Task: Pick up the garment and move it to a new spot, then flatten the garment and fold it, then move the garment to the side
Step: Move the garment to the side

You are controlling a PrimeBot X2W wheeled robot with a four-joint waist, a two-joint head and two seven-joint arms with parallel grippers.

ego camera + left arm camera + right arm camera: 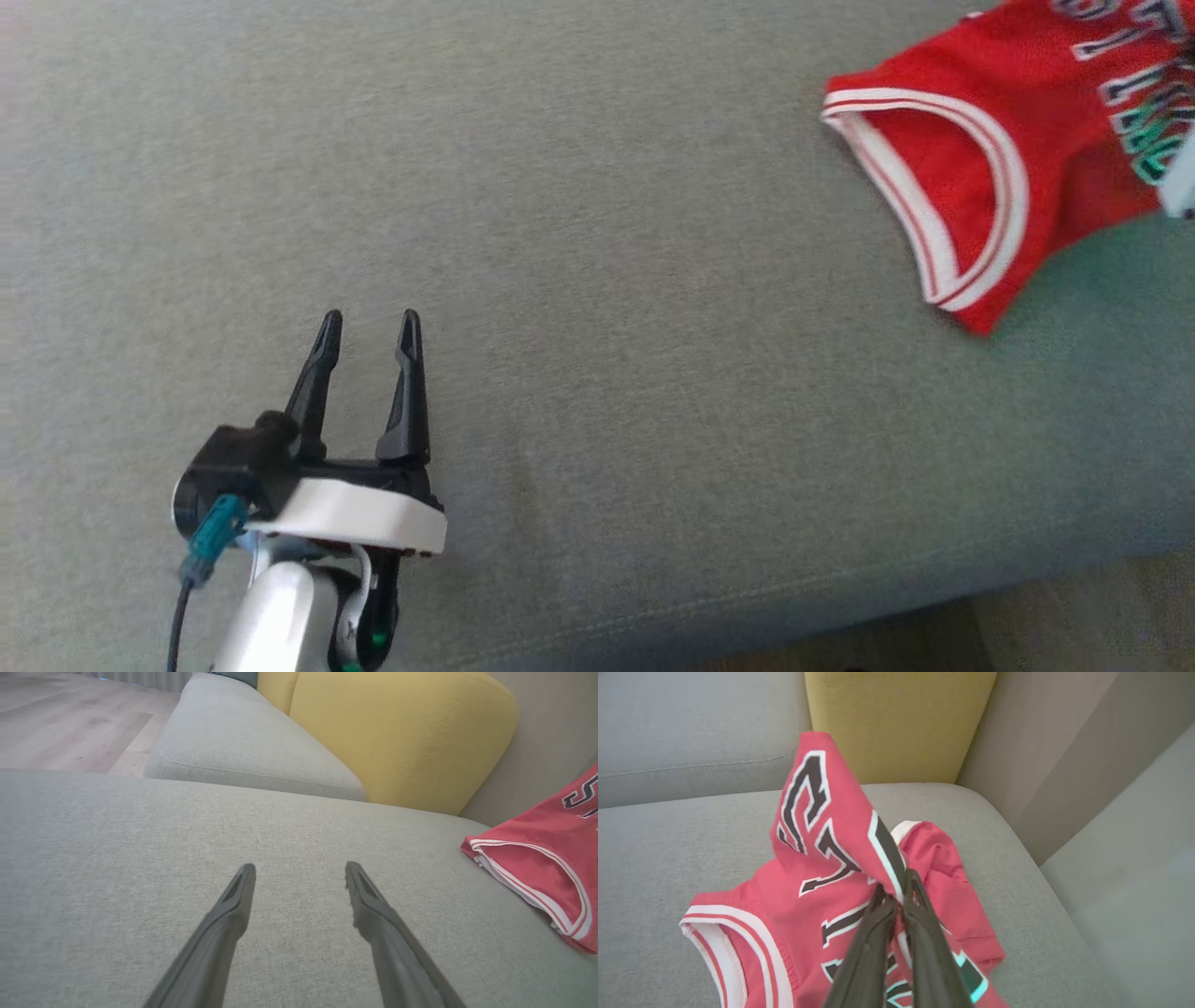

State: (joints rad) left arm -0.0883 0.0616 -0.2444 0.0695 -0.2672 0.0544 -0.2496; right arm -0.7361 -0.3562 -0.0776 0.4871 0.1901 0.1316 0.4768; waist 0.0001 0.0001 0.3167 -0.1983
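Note:
The garment (1008, 140) is a red sleeveless jersey with white trim and black lettering, lying at the upper right of the grey sofa seat (597, 280). In the right wrist view my right gripper (896, 891) is shut on a fold of the garment (831, 858), lifting part of it off the cushion. A white-trimmed armhole of the garment (546, 877) rests on the seat at the right of the left wrist view. My left gripper (369, 322) stands open at the lower left over bare cushion, well apart from the garment; its fingers (233, 905) hold nothing.
A yellow back cushion (397, 732) stands behind the seat, with a second grey seat cushion (243, 742) beside it. Wooden floor (60, 723) lies beyond the sofa. The seat's front edge (840, 597) runs along the bottom right of the head view.

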